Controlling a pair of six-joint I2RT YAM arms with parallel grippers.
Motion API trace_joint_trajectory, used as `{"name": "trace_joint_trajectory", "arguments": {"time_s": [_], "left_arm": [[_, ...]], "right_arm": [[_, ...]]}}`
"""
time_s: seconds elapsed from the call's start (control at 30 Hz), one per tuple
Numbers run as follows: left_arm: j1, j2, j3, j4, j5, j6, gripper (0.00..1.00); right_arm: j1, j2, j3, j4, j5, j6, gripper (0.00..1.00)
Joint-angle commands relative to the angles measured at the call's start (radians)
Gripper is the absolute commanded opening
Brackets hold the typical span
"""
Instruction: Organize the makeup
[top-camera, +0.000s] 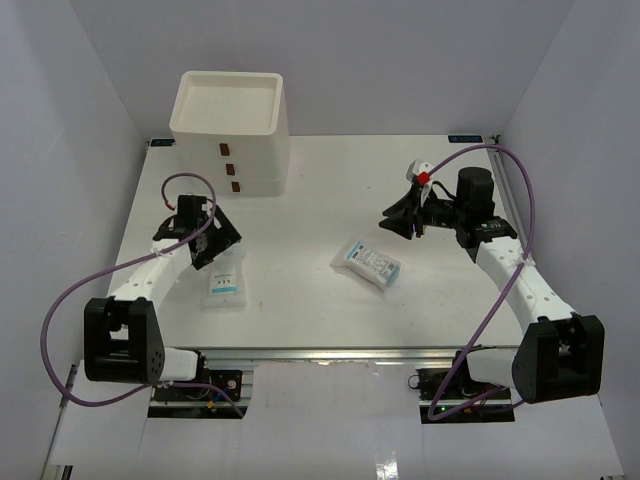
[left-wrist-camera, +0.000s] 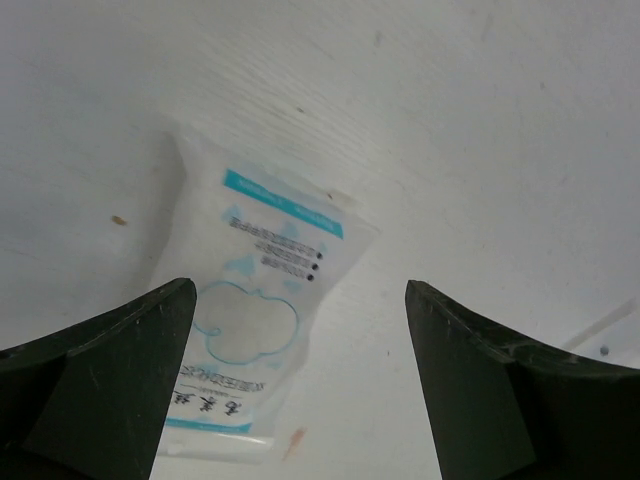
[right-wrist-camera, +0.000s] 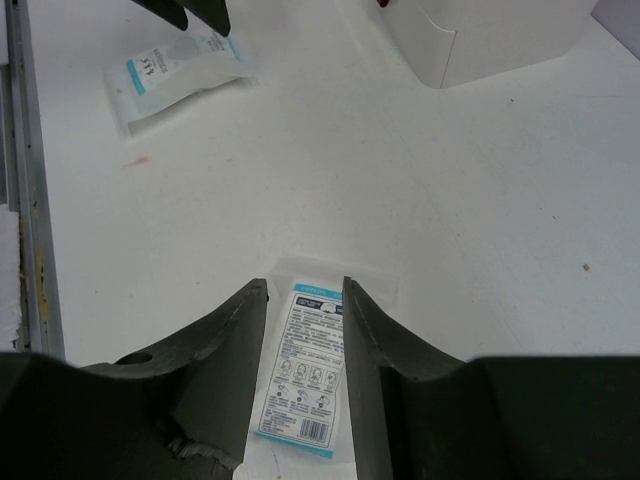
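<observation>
Left gripper gapes empty above the lower-left sachet; right gripper, narrowly parted, holds nothing. Light, floppy, probably slick: pinch 1 edge.

The left arm is reaching forward from its base, with the elbow bending and the wrist pitching downward. The left gripper is pointing down, its jaws standing spread wide with nothing between them. The right arm is extending forward from its base and angling inward toward the centre line. The right gripper is facing toward the left arm's side, its jaws standing a narrow gap apart and clamping nothing.
</observation>
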Motion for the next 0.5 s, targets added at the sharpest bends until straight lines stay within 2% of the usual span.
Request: {"name": "trace_joint_trajectory", "arguments": {"time_s": [0.0, 0.17, 0.33, 0.37, 0.47], "left_arm": [[-0.092, 0.016, 0.025, -0.082, -0.099, 0.033, 0.97], [-0.159, 0.028, 0.004, -0.101, -0.193, 0.043, 0.93], [-0.185, 0.028, -0.017, -0.115, -0.272, 0.035, 0.86], [-0.192, 0.035, -0.014, -0.113, -0.277, 0.038, 0.77], [-0.199, 0.058, -0.013, -0.114, -0.28, 0.045, 0.67]], "right_arm": [[-0.004, -0.023, -0.008, 0.01, -0.017, -0.014, 0.43], [-0.006, -0.015, -0.009, 0.008, -0.017, -0.017, 0.43], [-0.007, -0.007, -0.011, 0.008, -0.02, -0.019, 0.43], [-0.007, -0.006, -0.011, 0.008, -0.02, -0.019, 0.43], [-0.007, -0.006, -0.01, 0.008, -0.017, -0.017, 0.43]]}}
